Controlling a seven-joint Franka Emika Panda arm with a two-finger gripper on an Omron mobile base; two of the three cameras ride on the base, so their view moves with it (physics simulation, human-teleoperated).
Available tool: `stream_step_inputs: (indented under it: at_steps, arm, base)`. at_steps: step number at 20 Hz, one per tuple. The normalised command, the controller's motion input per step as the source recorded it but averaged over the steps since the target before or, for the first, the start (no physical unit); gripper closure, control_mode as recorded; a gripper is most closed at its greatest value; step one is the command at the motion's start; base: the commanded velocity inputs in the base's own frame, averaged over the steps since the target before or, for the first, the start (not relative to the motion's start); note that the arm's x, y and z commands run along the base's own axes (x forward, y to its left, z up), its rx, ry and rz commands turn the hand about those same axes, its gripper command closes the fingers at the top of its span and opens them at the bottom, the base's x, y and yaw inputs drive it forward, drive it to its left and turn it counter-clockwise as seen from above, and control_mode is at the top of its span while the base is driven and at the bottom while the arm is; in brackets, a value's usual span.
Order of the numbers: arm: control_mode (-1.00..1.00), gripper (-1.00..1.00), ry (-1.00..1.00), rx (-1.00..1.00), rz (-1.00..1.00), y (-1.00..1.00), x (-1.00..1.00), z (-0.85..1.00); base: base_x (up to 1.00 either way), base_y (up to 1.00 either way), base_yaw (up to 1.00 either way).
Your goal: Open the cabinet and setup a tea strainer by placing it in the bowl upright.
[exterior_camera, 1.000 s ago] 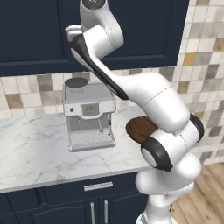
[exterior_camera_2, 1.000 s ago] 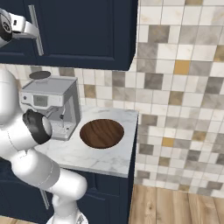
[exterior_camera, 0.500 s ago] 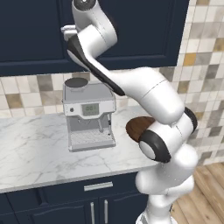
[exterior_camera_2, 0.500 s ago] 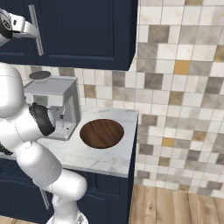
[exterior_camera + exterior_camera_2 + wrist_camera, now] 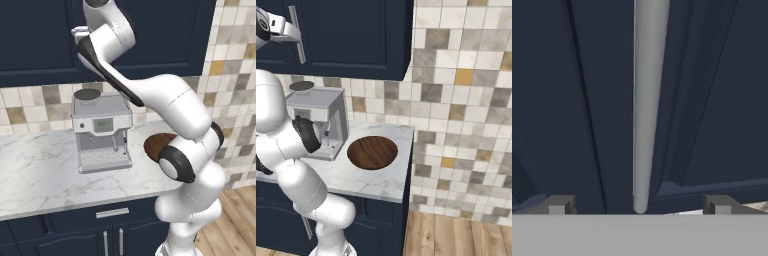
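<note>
i have the arm reaching high, toward the upper left of the right base view, so the hand meets the cabinet (image 5: 356,35) at its handle (image 5: 297,35); the door is shut, which makes opening it my first step. in the hand view the silver bar runs down the centre of the frame (image 5: 648,100), its lower end just above the bottom, and the gripper (image 5: 639,205) straddles it: one fingertip (image 5: 559,205) at lower left, the other at lower right, the bar between them with a clear gap on each side. so the jaws stand wide open, holding nothing and touching nothing that i can see. i judge the hand is lined up for a close on the handle, not yet made.

a flat round wooden board lies at centre of the right base view, on the marble counter (image 5: 381,180) just beside the coffee machine (image 5: 318,120). i can't place the tea strainer; presumably it is behind the door.
</note>
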Motion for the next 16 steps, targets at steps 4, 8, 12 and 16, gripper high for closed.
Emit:
stream_step_inputs:
  at_steps: [4, 8, 12, 16]
  arm:
    - [-1.0, -1.0, 0.0, 0.0, 0.0, -0.12, 0.0, -0.04]
    - [-1.0, -1.0, 0.0, 0.0, 0.0, -0.25, 0.03, -0.04]
    - [-1.0, -1.0, -0.01, 0.0, 0.0, -0.15, 0.19, -0.11]
    - [-1.0, -1.0, -0.04, 0.0, 0.0, 0.0, 0.16, -0.04]
  base:
    - [0.0, 0.0, 0.0]
    - [0.0, 0.0, 0.0]
    - [0.0, 0.0, 0.0]
    - [0.0, 0.0, 0.0]
